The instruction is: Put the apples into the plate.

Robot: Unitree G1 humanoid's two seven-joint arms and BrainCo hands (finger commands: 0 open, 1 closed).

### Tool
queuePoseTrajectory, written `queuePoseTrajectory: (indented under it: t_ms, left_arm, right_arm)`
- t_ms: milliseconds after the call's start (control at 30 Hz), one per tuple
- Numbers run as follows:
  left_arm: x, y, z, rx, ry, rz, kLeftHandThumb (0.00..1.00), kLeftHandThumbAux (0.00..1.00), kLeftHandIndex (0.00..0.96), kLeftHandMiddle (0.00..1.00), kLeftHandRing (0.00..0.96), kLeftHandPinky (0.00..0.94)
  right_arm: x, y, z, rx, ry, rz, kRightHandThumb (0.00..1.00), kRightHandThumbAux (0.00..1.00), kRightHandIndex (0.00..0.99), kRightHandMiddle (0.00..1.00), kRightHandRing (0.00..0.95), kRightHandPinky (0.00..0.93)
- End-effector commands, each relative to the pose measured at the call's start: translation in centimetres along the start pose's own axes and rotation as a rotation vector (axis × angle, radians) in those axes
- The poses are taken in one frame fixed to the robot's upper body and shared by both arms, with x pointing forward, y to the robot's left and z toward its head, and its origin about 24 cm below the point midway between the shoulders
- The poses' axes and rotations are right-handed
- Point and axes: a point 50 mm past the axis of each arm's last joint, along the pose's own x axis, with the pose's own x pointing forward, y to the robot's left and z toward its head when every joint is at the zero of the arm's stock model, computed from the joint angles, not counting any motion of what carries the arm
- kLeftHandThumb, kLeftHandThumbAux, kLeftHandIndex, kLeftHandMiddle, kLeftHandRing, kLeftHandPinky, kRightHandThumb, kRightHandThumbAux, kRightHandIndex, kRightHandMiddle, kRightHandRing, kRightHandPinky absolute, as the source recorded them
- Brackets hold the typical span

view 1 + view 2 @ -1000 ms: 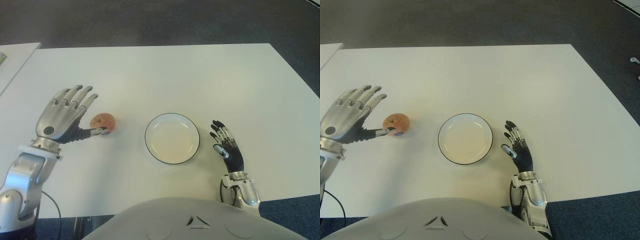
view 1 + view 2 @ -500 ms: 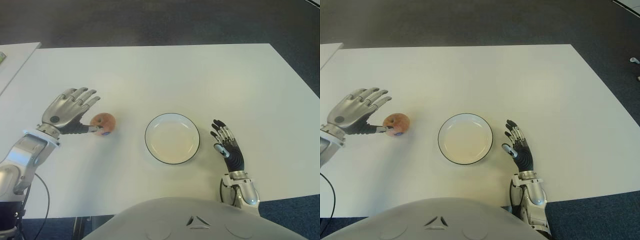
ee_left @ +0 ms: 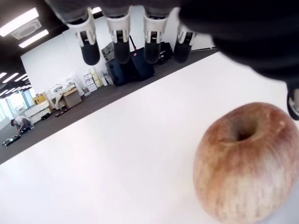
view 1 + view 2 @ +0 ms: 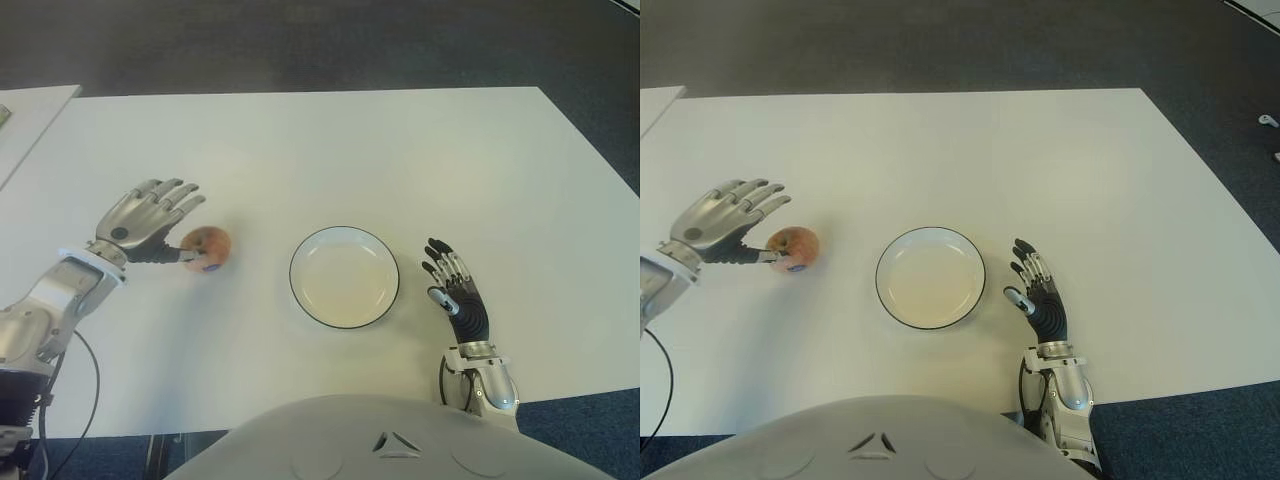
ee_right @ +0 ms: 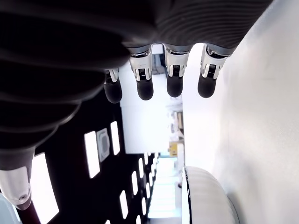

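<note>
My desk is a broad white slab, its far edge running straight across in front of me. Beyond it lies dark grey carpet. To my left, the corner of a second white table stands right up against the desk, only a thin seam between them. From my left wrist I see a white wall, long bright ceiling lights, dark cabinets, and stacked boxes farther off.
</note>
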Motion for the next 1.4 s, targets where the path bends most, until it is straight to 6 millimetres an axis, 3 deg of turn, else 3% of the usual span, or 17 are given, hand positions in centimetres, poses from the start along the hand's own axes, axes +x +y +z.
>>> queuePoseTrajectory:
  t_ms: [33,867,1400]
  left_arm:
    - [0.1,-1.0,0.3,-0.023,-0.022,-0.028,0.346,0.261,0.094,0.035,0.006,0.048]
    - [0.2,-3.0,1.5,-0.136,-0.051,-0.097,0.283,0.225,0.067,0.023,0.000,0.026]
    - [0.2,-3.9,2.7,-0.199,-0.067,-0.140,0.241,0.212,0.056,0.030,0.009,0.061]
  right_arm:
    - [-3.3,0.2,-4.2,0.081,0.271,-0.047,0.239,0.544,0.097,0.097,0.052,0.066]
    - [-3.5,0.0,-4.1,0.071,0.274,-0.037,0.214,0.531,0.080,0.090,0.047,0.060]
    - [-3.6,-0.2,-4.1,0.080,0.282,-0.045,0.218,0.534,0.063,0.083,0.042,0.058]
